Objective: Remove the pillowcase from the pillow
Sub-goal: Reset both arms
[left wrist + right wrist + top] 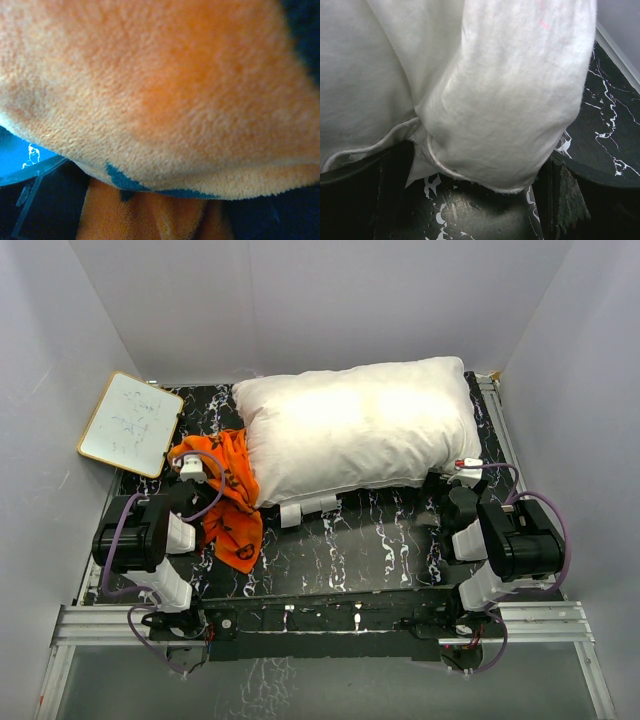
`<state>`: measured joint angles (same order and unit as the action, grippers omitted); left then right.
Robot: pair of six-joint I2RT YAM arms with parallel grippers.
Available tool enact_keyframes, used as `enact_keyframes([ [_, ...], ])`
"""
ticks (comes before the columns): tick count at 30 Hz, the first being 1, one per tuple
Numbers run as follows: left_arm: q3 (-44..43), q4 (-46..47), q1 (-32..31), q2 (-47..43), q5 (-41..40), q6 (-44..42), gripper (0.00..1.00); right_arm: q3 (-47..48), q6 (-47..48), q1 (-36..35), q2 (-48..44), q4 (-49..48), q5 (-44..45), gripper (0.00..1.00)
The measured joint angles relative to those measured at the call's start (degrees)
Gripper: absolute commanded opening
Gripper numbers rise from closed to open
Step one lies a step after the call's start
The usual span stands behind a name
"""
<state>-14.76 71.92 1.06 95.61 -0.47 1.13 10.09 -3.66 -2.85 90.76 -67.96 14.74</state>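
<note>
The white pillow [360, 430] lies bare across the back of the table. Off its left end the orange pillowcase [228, 498] is a crumpled heap, apart from all but the pillow's left edge. My left gripper [195, 472] rests on that heap. Orange plush pillowcase [160, 90] covers almost all of the left wrist view and hides the fingers; the left gripper [160, 210] looks open. My right gripper [462, 472] sits at the pillow's near right corner. Its fingers [365, 195] stand wide apart, open, with the pillow corner [505, 110] loose between them.
A small wood-framed whiteboard [130, 423] leans at the back left. Two small white pieces [305, 510] lie under the pillow's front edge. The black marbled table [350, 550] is enclosed by white walls, with a metal rail [500, 430] along its right side.
</note>
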Motion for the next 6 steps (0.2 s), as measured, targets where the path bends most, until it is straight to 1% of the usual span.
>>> enact_keyframes([
  [6, 0.0, 0.0, 0.0, 0.0, 0.0, 0.0, 0.97, 0.0, 0.2, 0.0, 0.0, 0.0, -0.1, 0.98],
])
